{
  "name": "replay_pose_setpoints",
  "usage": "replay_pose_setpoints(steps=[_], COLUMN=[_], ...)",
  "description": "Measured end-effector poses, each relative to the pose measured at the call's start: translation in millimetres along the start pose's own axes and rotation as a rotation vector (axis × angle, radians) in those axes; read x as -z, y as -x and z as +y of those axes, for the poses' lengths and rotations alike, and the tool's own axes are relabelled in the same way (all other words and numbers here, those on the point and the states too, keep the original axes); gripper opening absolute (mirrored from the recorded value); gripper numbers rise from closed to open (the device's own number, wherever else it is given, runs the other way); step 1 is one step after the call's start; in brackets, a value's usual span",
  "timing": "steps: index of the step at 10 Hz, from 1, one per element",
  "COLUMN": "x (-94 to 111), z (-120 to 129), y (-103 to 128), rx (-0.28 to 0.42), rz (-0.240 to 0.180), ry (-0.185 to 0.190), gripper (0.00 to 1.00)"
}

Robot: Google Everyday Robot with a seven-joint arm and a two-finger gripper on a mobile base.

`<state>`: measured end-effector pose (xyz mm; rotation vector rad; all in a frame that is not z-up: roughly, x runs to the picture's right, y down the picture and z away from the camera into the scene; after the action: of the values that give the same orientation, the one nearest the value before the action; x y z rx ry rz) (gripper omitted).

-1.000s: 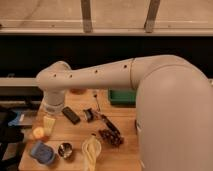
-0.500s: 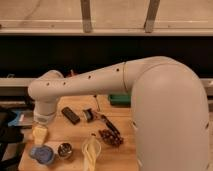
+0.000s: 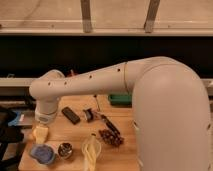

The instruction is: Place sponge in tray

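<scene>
A pale yellow sponge (image 3: 40,133) lies at the left edge of the wooden board (image 3: 80,131). My gripper (image 3: 43,120) hangs from the white wrist (image 3: 47,105) directly above the sponge, well clear of it. The arm reaches in from the right across the whole view and hides the gripper's tip. A green tray-like container (image 3: 120,99) sits on the back of the board, partly hidden by the arm.
On the board are a blue bowl (image 3: 42,153), a small metal cup (image 3: 65,149), a black block (image 3: 71,115), a pale banana-like item (image 3: 91,151), a dark reddish bag (image 3: 110,136) and a utensil (image 3: 91,114). A dark object (image 3: 7,125) stands left of the board.
The wrist has moved a little to the left and is still well above the sponge. The objects on the board have not moved.
</scene>
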<state>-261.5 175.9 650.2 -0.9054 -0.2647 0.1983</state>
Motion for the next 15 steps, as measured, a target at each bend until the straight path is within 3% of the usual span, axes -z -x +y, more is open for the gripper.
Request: replay_pose_setpoints(steps=[4, 8, 10, 15], x=[-13.8, -27.0, -42.2, -72.3], z=[24.7, 47.4, 48.4, 43.0], y=[1.1, 1.4, 0.2, 6.8], rx=[0.014, 0.007, -0.007, -0.027], rz=[0.000, -0.033, -0.054, -0.058], ry=[0.012, 0.027, 0.047, 0.084], gripper=[0.80, 0.80, 0.80, 0.80])
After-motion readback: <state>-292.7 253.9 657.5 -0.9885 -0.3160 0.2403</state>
